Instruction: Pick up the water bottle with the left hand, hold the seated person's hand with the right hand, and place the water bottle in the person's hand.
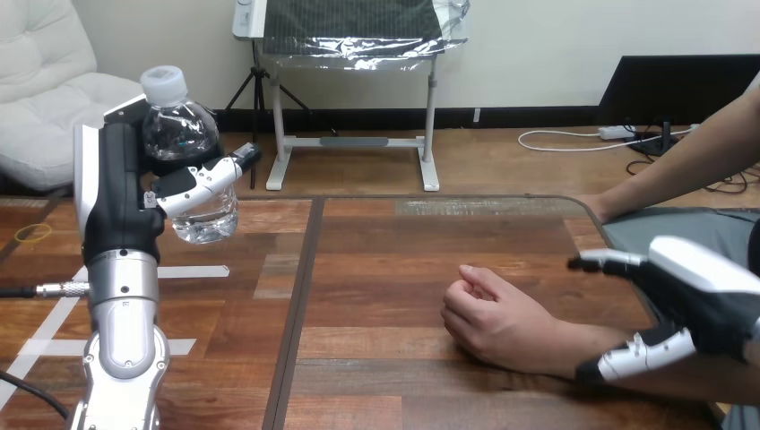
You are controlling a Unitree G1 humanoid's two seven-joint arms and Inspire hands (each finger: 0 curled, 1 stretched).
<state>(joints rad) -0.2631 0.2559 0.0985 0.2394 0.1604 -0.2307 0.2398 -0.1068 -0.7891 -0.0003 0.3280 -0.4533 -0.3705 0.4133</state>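
Gripping the water bottle (184,134), the fingers (202,184) of your left hand (121,193) wrap its clear, rounded plastic, holding it upright with its white cap (164,83) on top, raised above the worktop (376,260) at far left. The person's hand (497,318) lies well to its right, loosely curled on the wood. Your right hand (699,296) is nearer, fingers straight, thumb spread, straddling the wrist (574,345), not closed round it.

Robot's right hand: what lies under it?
The person's forearm passes under the right hand, lying on the table. The palm covers that stretch, so contact cannot be seen.
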